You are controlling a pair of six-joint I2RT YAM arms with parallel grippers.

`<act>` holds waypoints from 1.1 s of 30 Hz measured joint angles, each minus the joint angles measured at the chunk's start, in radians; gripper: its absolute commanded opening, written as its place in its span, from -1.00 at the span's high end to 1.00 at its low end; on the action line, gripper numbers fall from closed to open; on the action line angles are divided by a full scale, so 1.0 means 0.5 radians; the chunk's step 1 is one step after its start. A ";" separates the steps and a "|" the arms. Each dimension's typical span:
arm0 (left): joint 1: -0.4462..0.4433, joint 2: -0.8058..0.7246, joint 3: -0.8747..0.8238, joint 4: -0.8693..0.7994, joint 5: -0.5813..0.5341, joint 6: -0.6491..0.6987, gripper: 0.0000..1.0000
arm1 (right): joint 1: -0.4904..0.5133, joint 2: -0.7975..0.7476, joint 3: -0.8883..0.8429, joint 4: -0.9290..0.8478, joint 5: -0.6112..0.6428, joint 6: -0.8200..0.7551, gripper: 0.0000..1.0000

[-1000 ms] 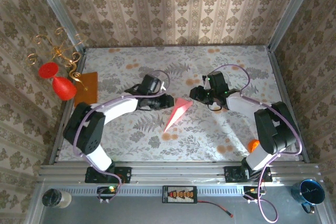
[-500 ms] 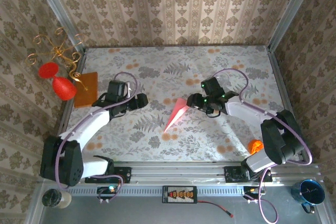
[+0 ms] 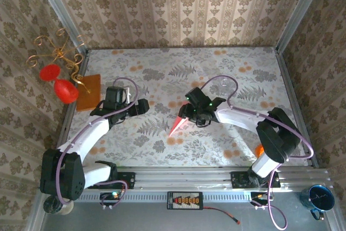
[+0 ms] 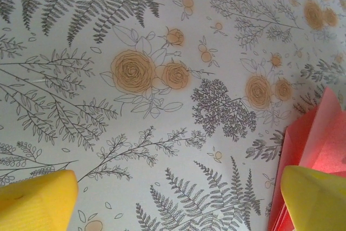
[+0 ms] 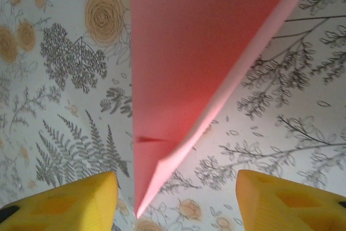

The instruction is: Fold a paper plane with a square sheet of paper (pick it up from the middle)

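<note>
The paper plane (image 3: 178, 123) is a pink folded dart lying flat on the flowered table, its sharp point toward the near left. My right gripper (image 3: 185, 116) hovers over the plane's wide end. In the right wrist view the paper plane (image 5: 184, 68) runs up the middle, and the right gripper (image 5: 178, 204) is open, with its yellow fingers (image 5: 65, 201) on either side of the point and not touching it. My left gripper (image 3: 145, 105) stands open to the left of the plane, apart from it. Between the left gripper's (image 4: 175, 204) fingertips (image 4: 38, 201) there is only tablecloth. A corner of the paper plane (image 4: 319, 133) shows at the right edge.
A darker orange sheet (image 3: 89, 91) lies at the table's left edge, beside red ornaments on a gold stand (image 3: 59, 74). An orange ball (image 3: 261, 149) sits by the right arm's base. A blue mug (image 3: 319, 197) stands off the table at the near right. Patterned walls close in the back and sides.
The left gripper has opened and pulled away to the left. The right gripper has opened and moved left over the plane's wide end. The plane has barely shifted.
</note>
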 measured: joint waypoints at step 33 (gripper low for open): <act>0.000 0.053 -0.005 0.031 0.100 0.048 -0.96 | 0.048 0.137 -0.018 -0.034 0.253 0.509 0.53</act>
